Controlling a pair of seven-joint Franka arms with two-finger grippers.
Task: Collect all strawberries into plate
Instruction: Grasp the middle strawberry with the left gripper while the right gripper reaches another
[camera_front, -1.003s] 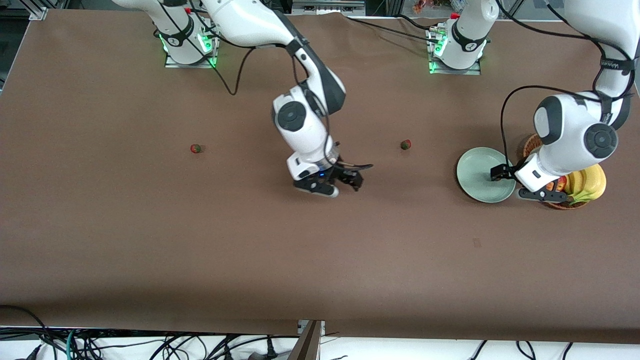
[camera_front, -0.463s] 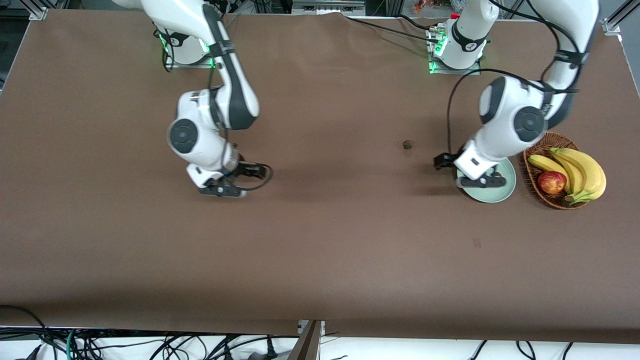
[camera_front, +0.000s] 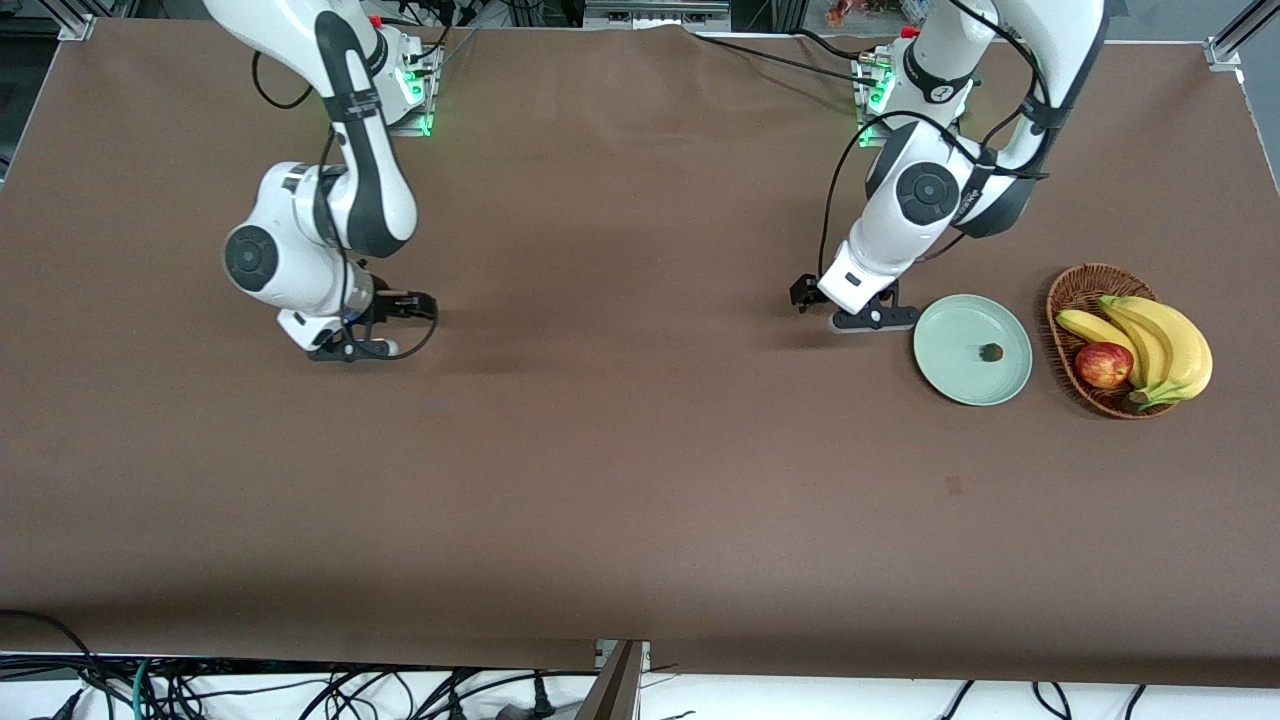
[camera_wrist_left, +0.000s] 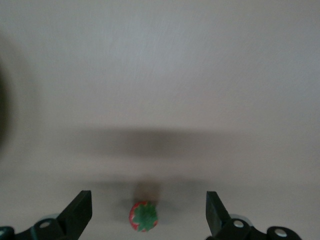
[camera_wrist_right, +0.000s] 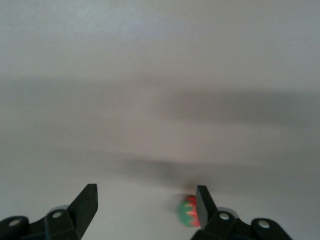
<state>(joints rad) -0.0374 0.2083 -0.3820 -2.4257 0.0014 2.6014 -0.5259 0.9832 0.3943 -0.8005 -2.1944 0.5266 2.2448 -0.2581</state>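
Observation:
One strawberry (camera_front: 991, 351) lies on the pale mint-green plate (camera_front: 950, 335). My left gripper (camera_front: 805, 295) is open, low over the table beside the plate toward the right arm's end. In the left wrist view a second strawberry (camera_wrist_left: 144, 216) lies on the table between the open fingers of the left gripper (camera_wrist_left: 147, 200). My right gripper (camera_front: 405, 305) is open, low over the table near the right arm's end. In the right wrist view the third strawberry (camera_wrist_right: 189, 211) lies close to one finger of the right gripper (camera_wrist_right: 146, 194). Both these berries are hidden in the front view.
A brown wicker basket (camera_front: 1070, 290) with bananas (camera_front: 1160, 340) and a red-yellow apple (camera_front: 1103, 364) stands beside the plate at the left arm's end of the table. Brown table cloth covers the rest.
The left gripper went from the basket across the plate, left a strawberry on it and now is over the middle berry. The right gripper moved from the table's middle to the berry near its own end.

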